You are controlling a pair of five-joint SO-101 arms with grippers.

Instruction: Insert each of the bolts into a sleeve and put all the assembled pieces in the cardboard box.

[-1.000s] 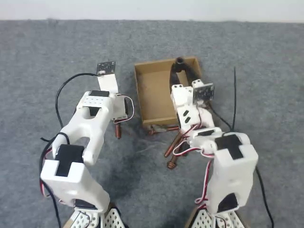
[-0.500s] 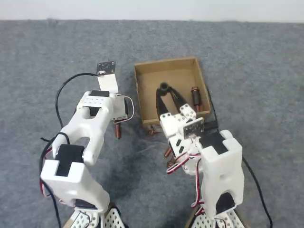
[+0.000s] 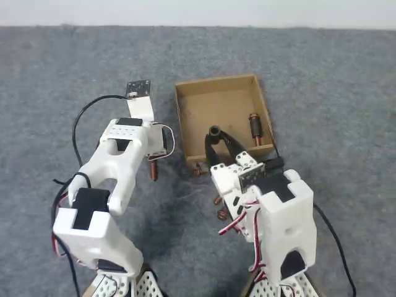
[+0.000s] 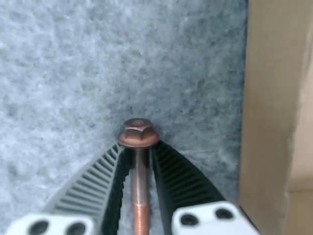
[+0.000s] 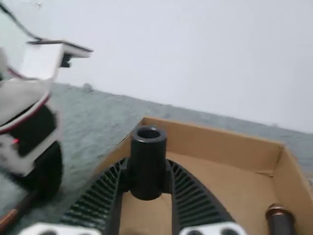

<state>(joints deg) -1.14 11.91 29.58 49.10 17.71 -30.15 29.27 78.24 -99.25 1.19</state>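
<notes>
My left gripper is shut on a copper bolt, hex head out past the fingertips, just above the carpet beside the cardboard box. In the high view the bolt sticks out from under the left arm, left of the box. My right gripper is shut on a black sleeve, held upright over the box's near edge. In the right wrist view the sleeve stands between the fingers, open end up. One assembled piece lies in the box by its right wall.
Several loose copper bolts lie on the grey carpet in front of the box, partly under the right arm. Another bolt rests against the box's near wall. Cables trail beside both arms.
My right arm has drawn back from the far right of the box to its near edge, still gripping the sleeve. That uncovered the assembled piece in the box. The left arm has not moved.
</notes>
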